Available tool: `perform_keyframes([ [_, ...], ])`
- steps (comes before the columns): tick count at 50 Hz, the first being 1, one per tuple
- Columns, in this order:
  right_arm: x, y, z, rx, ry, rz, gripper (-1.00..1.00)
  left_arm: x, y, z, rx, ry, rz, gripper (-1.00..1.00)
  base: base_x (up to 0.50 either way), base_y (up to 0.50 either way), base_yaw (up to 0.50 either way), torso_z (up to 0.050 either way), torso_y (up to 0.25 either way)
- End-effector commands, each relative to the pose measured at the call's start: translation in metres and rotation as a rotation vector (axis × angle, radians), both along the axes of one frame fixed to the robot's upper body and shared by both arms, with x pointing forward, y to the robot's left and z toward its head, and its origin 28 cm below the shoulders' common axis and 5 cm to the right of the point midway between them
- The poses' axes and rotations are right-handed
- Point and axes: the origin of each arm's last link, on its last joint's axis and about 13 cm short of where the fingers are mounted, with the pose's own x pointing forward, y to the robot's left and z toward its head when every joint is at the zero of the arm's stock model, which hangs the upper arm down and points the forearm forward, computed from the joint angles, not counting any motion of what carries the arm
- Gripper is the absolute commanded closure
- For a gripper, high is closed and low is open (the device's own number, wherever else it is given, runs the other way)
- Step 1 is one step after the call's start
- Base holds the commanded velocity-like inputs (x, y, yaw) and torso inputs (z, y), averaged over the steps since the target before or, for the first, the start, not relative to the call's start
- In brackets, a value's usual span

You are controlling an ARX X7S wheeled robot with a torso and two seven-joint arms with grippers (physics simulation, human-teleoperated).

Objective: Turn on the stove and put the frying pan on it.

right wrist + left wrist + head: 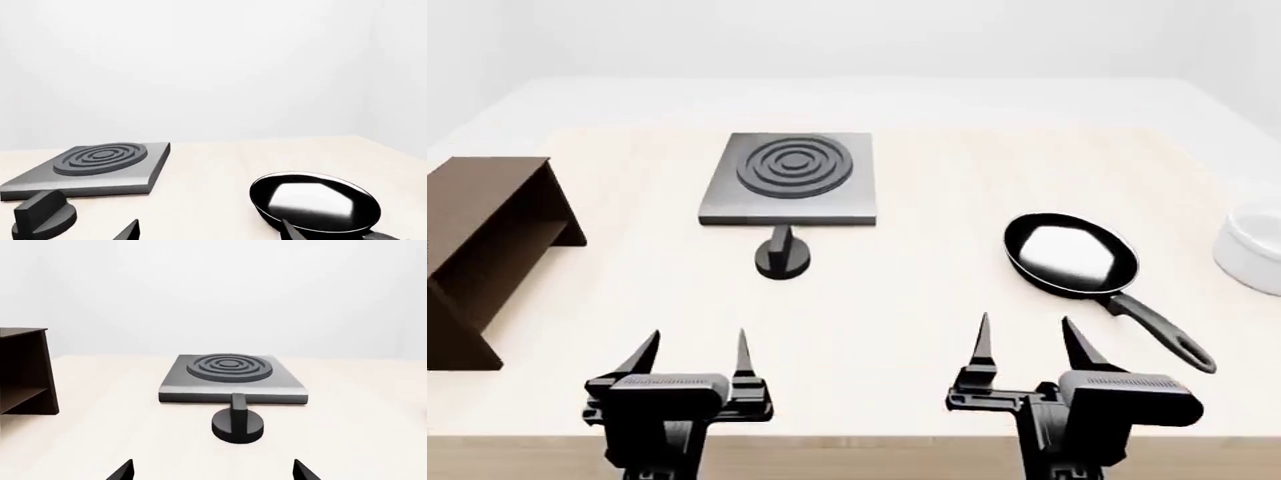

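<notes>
Pale tabletop (894, 300), left claw (690, 355) and right claw (1024, 345) spread wide, empty

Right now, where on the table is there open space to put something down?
Widest bare patch: between the stove with its knob and the frying pan, running toward the right end effector. A smaller patch lies between the wooden shelf and the knob. It is tighter on the right, where the pan's handle and white bowl sit.
</notes>
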Motion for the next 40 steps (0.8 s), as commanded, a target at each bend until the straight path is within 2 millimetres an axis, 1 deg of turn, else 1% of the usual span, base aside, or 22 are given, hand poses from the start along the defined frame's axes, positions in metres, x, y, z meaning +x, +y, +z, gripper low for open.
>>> perform_keyframes([
  [1, -0.001, -0.004, 0.011, 0.012, -0.039, -0.02, -1.0, -0.001, 0.001, 0.006, 0.003, -0.023, 0.003, -1.0, 0.5, 0.0, 0.0, 0.0, 0.0],
  [29, -0.001, -0.002, 0.009, -0.006, -0.025, -0.013, -1.0, -0.002, 0.001, 0.005, 0.004, -0.022, 0.005, -1.0, 0.5, 0.0, 0.0, 0.0, 0.0],
  [34, -0.002, -0.003, 0.009, -0.025, -0.022, -0.002, -1.0, -0.001, 0.002, 0.006, 0.008, -0.027, 0.006, -1.0, 0.09, 0.0, 0.0, 0.0, 0.003],
  [40, -0.001, -0.003, 0.01, -0.031, -0.017, -0.006, -1.0, 0.008, 0.01, 0.006, 0.002, -0.012, 0.038, -1.0, 0.0, 0.0, 0.0, 0.0, 0.0],
])
